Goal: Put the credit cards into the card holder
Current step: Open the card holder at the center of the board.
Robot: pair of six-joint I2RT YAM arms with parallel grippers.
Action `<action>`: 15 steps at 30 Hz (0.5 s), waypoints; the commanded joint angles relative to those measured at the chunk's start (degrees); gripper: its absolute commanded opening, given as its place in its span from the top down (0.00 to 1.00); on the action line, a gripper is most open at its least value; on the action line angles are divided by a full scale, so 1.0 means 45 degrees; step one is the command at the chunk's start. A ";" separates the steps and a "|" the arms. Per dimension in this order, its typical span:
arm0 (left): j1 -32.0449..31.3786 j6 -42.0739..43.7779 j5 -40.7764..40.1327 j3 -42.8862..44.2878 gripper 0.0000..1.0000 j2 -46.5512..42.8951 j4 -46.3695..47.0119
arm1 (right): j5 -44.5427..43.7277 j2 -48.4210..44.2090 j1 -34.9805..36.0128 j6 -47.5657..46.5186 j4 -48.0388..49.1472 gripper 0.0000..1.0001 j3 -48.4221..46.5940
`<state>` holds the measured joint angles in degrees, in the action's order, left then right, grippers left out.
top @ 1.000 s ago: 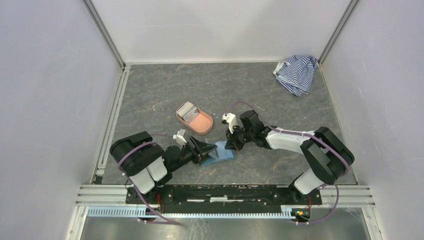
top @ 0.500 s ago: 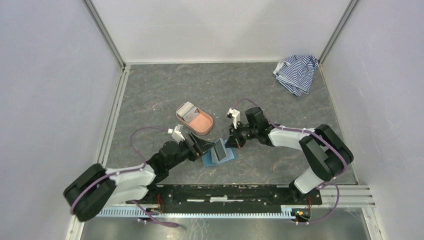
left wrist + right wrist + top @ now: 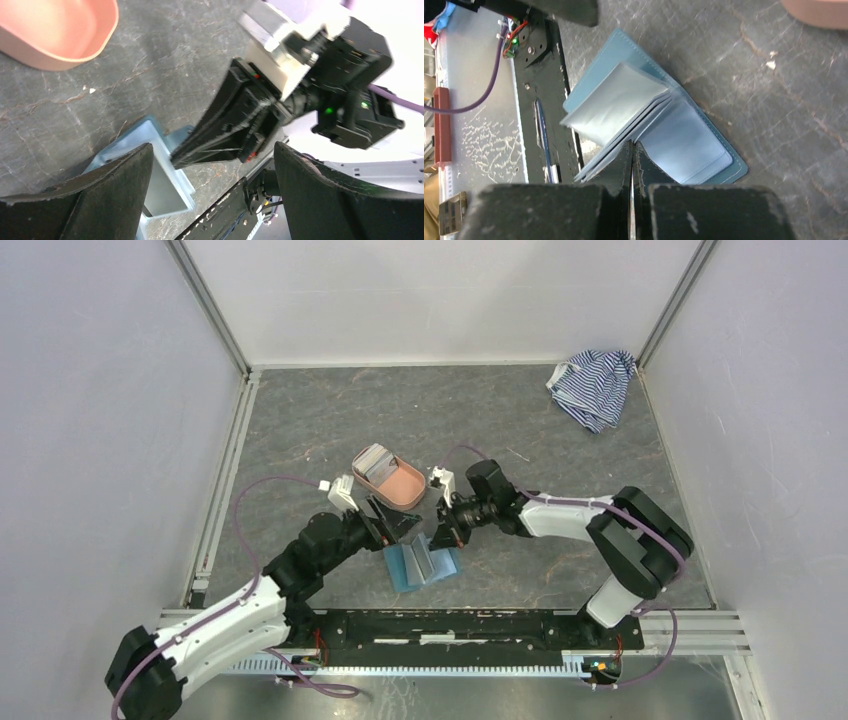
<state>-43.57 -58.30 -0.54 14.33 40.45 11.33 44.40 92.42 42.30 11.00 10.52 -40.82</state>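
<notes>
Overhead, close wrists — common card holder [image 3: 421,566]

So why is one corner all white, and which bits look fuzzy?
Left wrist view: glare bleaches the top right corner; its own near jaws look soft. Right wrist view: the jaws blur, the card holder is sharp. Top view: even light.

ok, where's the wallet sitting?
Top view: the wallet lies open on the table, centre-front, just nearer the arm bases than the pink tray, between the left gripper and right gripper.
</notes>
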 commanded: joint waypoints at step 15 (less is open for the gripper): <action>0.0054 -0.0907 0.1405 -0.1710 0.15 -0.0774 0.3054 | -0.0727 0.1193 0.0799 0.1235 0.1300 1.00 -0.1288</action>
<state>-43.57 -59.29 3.14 7.60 33.08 16.16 42.41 97.30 45.91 15.44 12.45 -47.07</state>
